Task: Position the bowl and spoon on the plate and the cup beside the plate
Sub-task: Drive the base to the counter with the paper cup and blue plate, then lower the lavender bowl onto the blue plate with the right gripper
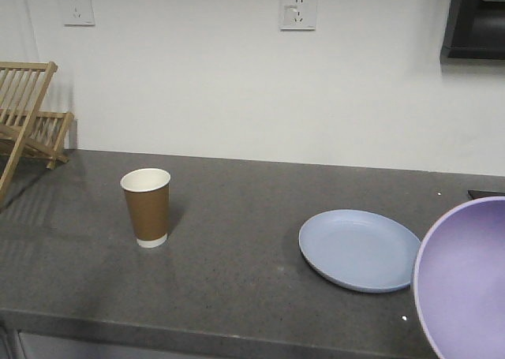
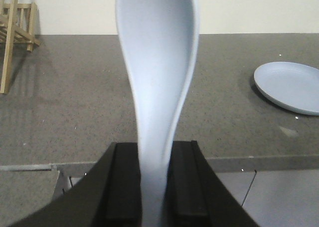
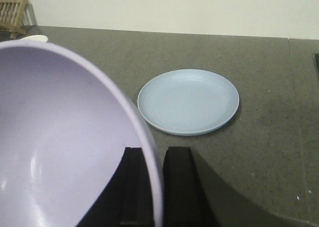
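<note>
Well, in the front view the step in hand looks like setting the bowl (image 1: 465, 284) on the plate (image 1: 359, 250). The bowl hangs tilted in the air at the picture's right edge, just right of the plate, its lavender inside turned toward the camera. The plate lies flat near the front edge of the counter (image 1: 237, 280) toward its right end, the cup (image 1: 146, 207) stands upright well apart toward the left, and a wooden rack (image 1: 28, 114) sits at the far left corner. To do it well, I judge the right arm should carry the bowl leftward over the plate's middle, level it so its base faces down, lower it until it rests flat, and only then let go. The left wrist view shows the left gripper (image 2: 155, 182) clenched on the handle of the spoon (image 2: 157, 77), 2 black fingers pressing either side and the scoop standing upward. That wrist hangs out beyond the counter's front edge, aimed at the back wall, with the plate off to its right. The spoon probably ought to wait until the bowl is seated. The right wrist view shows the right gripper (image 3: 154, 187) pinching the bowl's rim, seemingly 1 finger inside and 1 outside. The wrist points forward and down at the plate, which lies bare ahead.
</note>
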{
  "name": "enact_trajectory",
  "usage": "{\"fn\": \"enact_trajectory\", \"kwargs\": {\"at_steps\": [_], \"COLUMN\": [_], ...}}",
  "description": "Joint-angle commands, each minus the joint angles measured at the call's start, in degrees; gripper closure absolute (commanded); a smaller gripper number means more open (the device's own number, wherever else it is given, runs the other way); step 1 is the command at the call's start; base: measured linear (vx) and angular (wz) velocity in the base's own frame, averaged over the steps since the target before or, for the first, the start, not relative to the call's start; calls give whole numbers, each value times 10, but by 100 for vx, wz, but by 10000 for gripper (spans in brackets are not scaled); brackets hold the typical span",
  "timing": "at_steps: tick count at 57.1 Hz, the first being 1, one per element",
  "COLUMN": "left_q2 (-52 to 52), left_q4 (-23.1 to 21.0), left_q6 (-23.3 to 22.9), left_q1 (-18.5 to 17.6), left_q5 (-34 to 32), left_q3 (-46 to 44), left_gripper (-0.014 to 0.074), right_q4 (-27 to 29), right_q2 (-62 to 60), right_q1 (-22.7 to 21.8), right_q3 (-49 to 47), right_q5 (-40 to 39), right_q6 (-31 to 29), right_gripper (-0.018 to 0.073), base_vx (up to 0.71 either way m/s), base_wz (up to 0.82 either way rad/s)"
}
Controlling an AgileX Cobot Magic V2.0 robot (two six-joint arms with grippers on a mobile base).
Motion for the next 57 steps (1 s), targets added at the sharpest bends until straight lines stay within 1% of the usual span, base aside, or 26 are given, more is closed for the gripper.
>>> {"fn": "enact_trajectory", "kwargs": {"at_steps": [1,33,57], "left_q2": [1,1,1], "left_q4": [-10,-10,-10], "left_q6": [-3,-3,-3], "left_q1": [-3,-3,-3], "left_q5": [-43,-43,-43], "left_q3": [-14,-14,-14], "left_gripper": [596,596,596], "right_q4": [12,12,12], "right_q2": [0,0,0], "right_q1": [-3,-3,-3], "right_q3": [-16,-16,-16], "right_q5": [-48,-47,-47], "right_q6": [-5,-5,-5], "right_gripper": [568,568,568], "base_vx": [36,34,13], "base_wz": [-2,-11,-19]}}
